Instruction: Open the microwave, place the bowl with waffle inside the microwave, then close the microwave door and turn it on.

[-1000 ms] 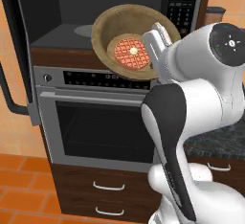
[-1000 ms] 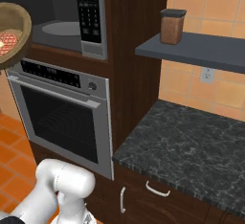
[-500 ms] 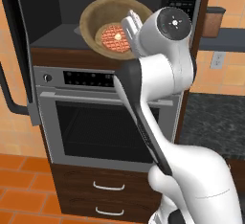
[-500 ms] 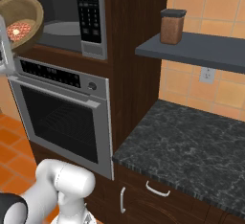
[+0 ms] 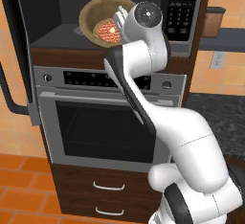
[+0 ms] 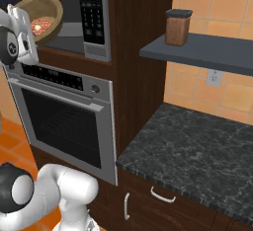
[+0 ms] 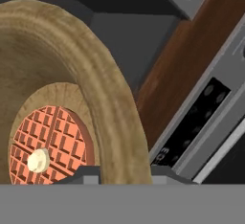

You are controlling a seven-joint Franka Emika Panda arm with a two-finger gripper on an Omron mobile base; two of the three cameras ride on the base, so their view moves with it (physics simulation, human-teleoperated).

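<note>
Gripper (image 5: 119, 21) on tilted tan bowl (image 5: 98, 8)

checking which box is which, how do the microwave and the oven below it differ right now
The microwave stands open, its cavity exposed with the gripper holding the bowl at its mouth; the oven is shut. The microwave has a black keypad on its right; the oven has a dark strip across its top. The microwave sits above, the oven beneath. Both are built into the same dark wood cabinet.
</note>
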